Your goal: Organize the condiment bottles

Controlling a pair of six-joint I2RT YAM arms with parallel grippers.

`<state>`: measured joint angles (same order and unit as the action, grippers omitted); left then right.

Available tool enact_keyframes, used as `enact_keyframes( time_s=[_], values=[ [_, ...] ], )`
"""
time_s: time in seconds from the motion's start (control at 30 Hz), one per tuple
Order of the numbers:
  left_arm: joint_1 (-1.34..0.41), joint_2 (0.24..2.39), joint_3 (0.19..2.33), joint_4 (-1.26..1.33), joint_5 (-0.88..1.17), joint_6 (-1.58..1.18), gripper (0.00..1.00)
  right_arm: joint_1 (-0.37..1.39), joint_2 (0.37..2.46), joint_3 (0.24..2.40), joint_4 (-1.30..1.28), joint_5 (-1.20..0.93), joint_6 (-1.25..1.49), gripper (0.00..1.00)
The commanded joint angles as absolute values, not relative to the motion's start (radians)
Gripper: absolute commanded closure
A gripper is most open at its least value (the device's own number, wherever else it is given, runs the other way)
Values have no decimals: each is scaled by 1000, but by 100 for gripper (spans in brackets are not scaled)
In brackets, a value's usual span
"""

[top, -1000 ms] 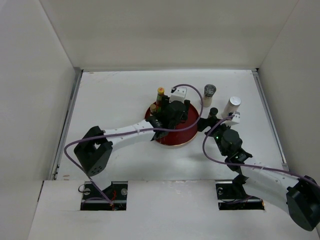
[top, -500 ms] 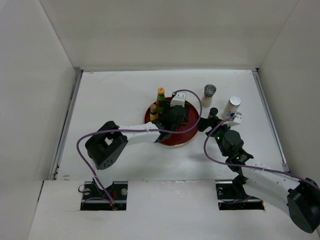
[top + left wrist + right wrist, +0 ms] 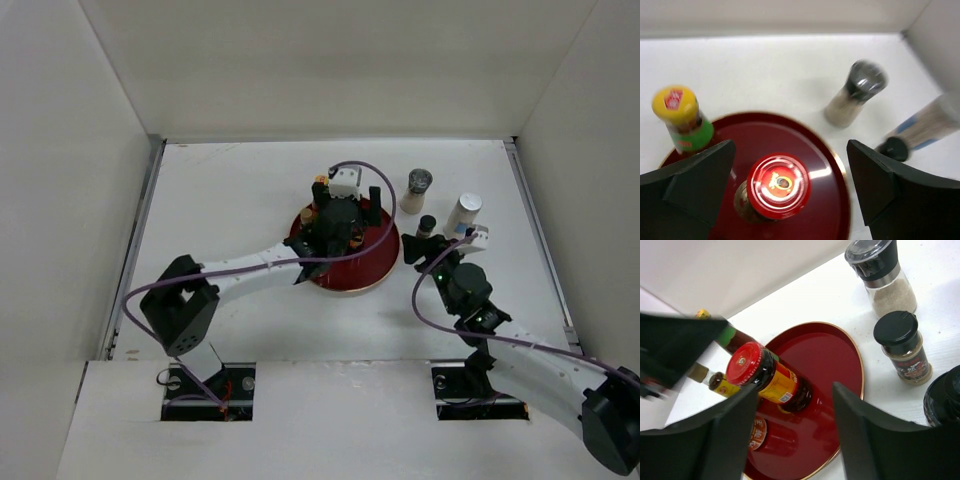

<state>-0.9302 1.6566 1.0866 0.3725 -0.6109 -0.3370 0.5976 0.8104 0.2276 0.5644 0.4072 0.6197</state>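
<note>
A red tray (image 3: pixel 372 268) holds a red-lidded jar (image 3: pixel 777 186), a yellow-capped bottle with a green label (image 3: pixel 682 117) and a small bottle with a yellow label (image 3: pixel 722 385). My left gripper (image 3: pixel 338 222) hangs open above the tray. In the left wrist view (image 3: pixel 791 165) its jaws stand wide to either side of the red lid without touching it. My right gripper (image 3: pixel 425 252) is open and empty just right of the tray. In the right wrist view (image 3: pixel 800 440) it faces the red-lidded jar (image 3: pixel 765 377). The left arm hides most of the tray's bottles from above.
On the table right of the tray stand a grinder with a grey top (image 3: pixel 418 190), a black-capped spice jar (image 3: pixel 427 224) and a white bottle (image 3: pixel 463 212). White walls close in the table at the back and both sides. A dark round object (image 3: pixel 945 400) is at the right wrist view's right edge.
My left gripper has risen a little above the tray, over the bottles. My right arm has hardly moved.
</note>
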Motion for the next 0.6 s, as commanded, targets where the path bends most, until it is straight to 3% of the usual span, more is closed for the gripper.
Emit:
enact_keyframes(
  time_s=[0.0, 0.07, 0.13, 0.23, 0.37, 0.57],
  values=[
    [-940, 1520, 1158, 460, -540, -334, 3, 611, 772, 285, 539, 426, 606, 43],
    [-944, 1467, 1157, 466, -531, -333, 3, 613, 761, 320, 487, 428, 606, 58],
    [-940, 1396, 1114, 486, -535, -330, 4, 613, 755, 379, 405, 425, 603, 67],
    [-900, 1263, 975, 541, -555, -334, 5, 593, 761, 495, 272, 428, 569, 68],
    [-800, 1068, 746, 554, -624, -382, 5, 493, 846, 664, 102, 443, 514, 58],
    [-630, 899, 474, 439, -634, -572, 4, 361, 1109, 891, -57, 396, 454, 24]
  ],
)
